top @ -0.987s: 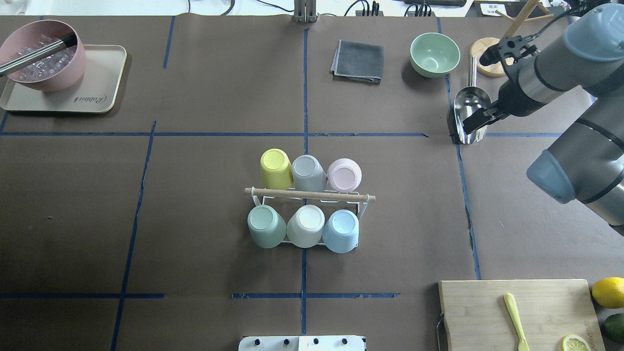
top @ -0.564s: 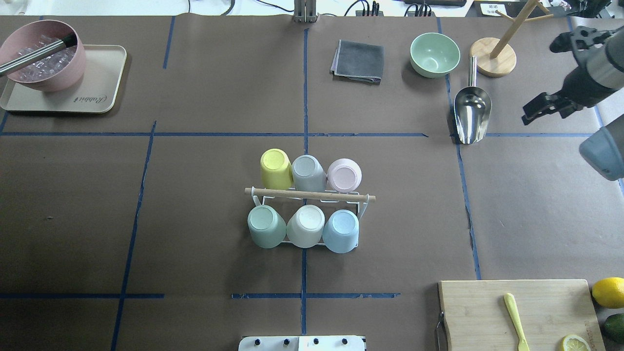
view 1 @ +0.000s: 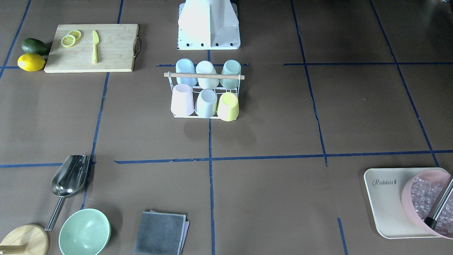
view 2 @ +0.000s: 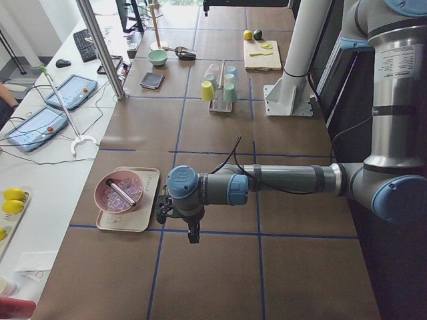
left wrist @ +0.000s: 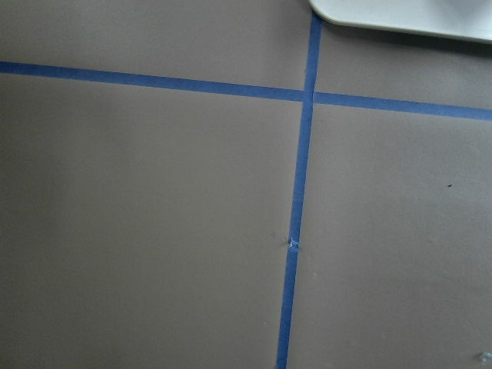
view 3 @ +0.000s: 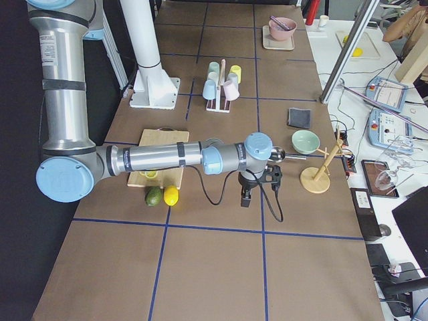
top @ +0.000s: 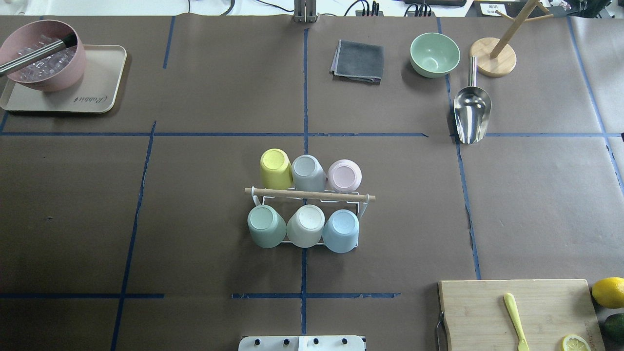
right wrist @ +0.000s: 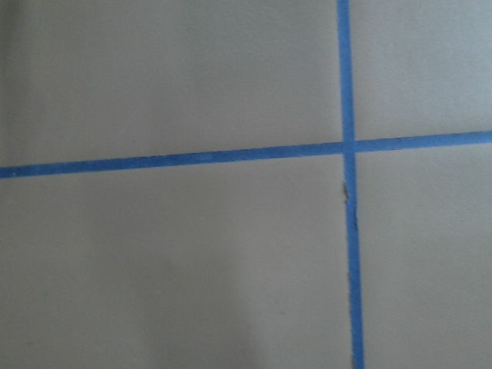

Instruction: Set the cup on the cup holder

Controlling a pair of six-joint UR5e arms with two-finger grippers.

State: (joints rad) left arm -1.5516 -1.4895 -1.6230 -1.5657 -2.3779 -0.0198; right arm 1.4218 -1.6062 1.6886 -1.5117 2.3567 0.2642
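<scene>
Cup holder (top: 310, 195) sits mid-bench (top: 195, 219), and all six slots are filled with cups mouth-down. The far row is yellow cup (top: 275, 168), grey cup (top: 308, 173) and pink cup (top: 344, 174). The robot-side row is green cup (top: 265, 225), cream cup (top: 305, 225) and blue cup (top: 341, 230). I see no loose cup on the bench, so I read placement as done and the step in hand as parking and verifying. Left claw (view 2: 193, 235) hangs over bare paper well off the holder's left. Right claw (view 3: 245, 196) hangs well off its right. Both show only in the side views, both are wide open, and I see nothing hanging from either. The wrist cams show only bench paper and blue tape, plus a corner of the tray (left wrist: 400, 15) on the left one. To do this step well, keep both arms high and outside the holder's footprint. Don't sweep across the wooden rod, since a clip there would likely drag the light rack and shed cups. Check seating too: the outer cups lean outward on their prongs, which looks normal, but the yellow one is worth a second look. Containers: the pink bowl (top: 73, 73), far-left of the holder on the tray, holds ice (top: 44, 61) with a metal utensil (top: 34, 56) resting in it. The green bowl (top: 441, 46), far-right of the holder, is empty. The steel scoop (top: 471, 114) beside that bowl is empty as well.
</scene>
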